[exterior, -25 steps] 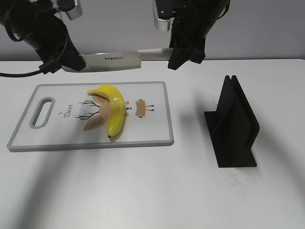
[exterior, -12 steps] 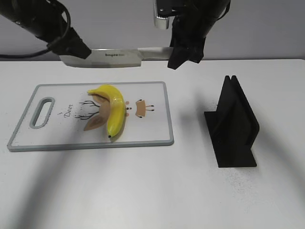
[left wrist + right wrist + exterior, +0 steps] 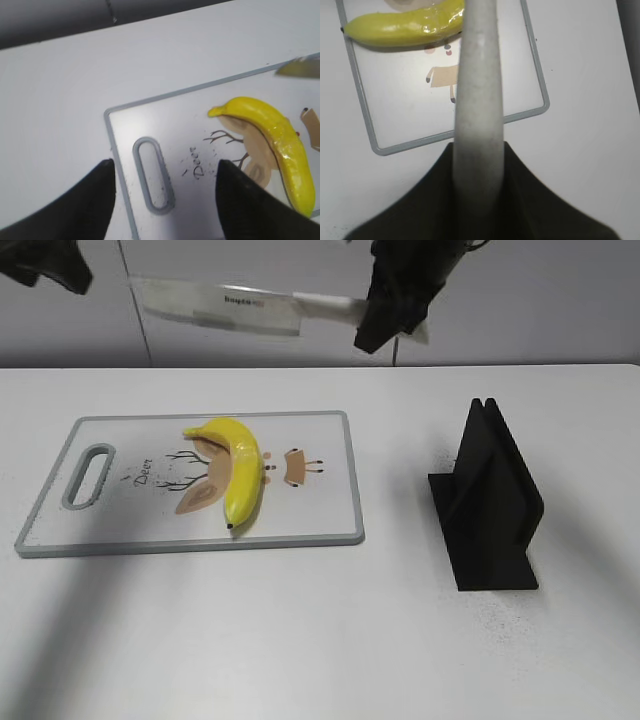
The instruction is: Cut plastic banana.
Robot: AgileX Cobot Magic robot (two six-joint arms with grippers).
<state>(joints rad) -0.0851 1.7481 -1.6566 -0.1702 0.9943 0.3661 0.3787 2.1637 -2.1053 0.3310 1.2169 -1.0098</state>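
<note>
A yellow plastic banana [image 3: 240, 468] lies on the grey-rimmed cutting board [image 3: 330, 525]; it also shows in the left wrist view [image 3: 280, 145] and the right wrist view [image 3: 405, 26]. My right gripper [image 3: 385, 320] is shut on the white handle of a knife [image 3: 225, 308], held level high above the board's far edge; the handle [image 3: 477, 90] runs down the middle of the right wrist view. My left gripper [image 3: 162, 182] is open and empty above the board's handle slot [image 3: 152, 175]. In the exterior view only a bit of the left arm [image 3: 45, 265] shows at the top left.
A black knife stand [image 3: 490, 505] sits on the white table to the right of the board. The board carries a printed deer drawing [image 3: 200, 485]. A grey wall runs along the back.
My left gripper has let go of the knife blade and risen up and left, nearly out of the exterior view. The right gripper has lifted the knife higher.
</note>
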